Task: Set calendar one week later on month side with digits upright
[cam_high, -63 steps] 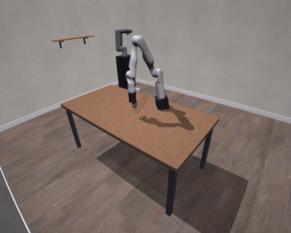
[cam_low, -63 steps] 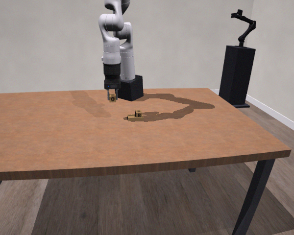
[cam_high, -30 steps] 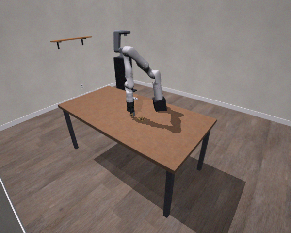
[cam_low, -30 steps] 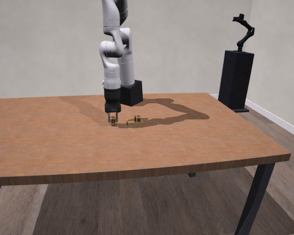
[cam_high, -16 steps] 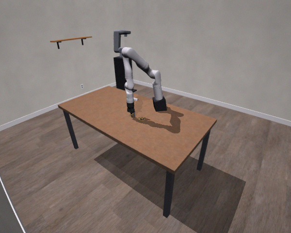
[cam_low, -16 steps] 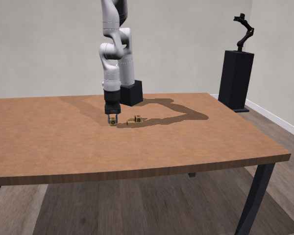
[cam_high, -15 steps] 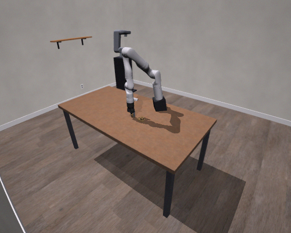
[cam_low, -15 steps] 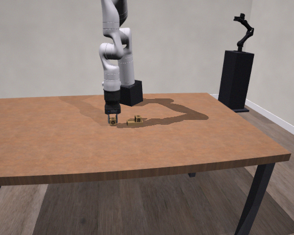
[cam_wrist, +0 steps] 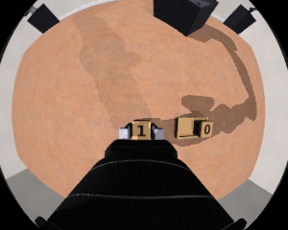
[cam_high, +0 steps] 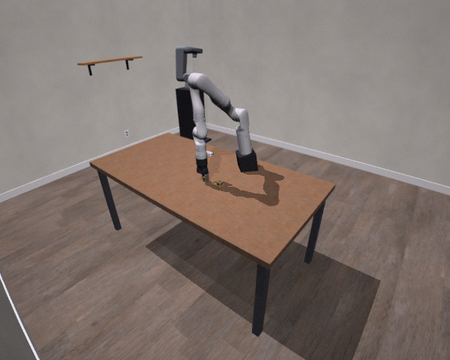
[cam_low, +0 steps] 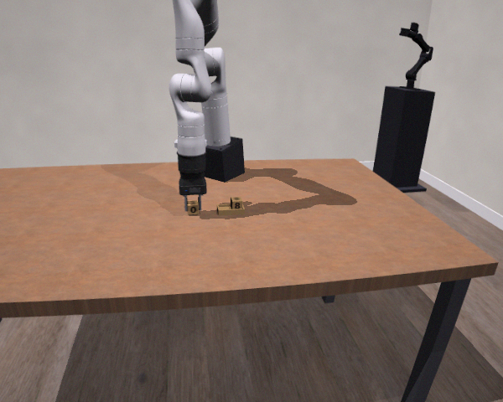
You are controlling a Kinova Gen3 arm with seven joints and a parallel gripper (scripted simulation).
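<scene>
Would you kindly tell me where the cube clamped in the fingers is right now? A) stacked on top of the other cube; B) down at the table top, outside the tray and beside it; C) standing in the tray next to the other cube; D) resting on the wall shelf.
B: the exterior view shows the gripper shut on a cube low at the table, apart from the tray, where the other cube stands alone.
</scene>
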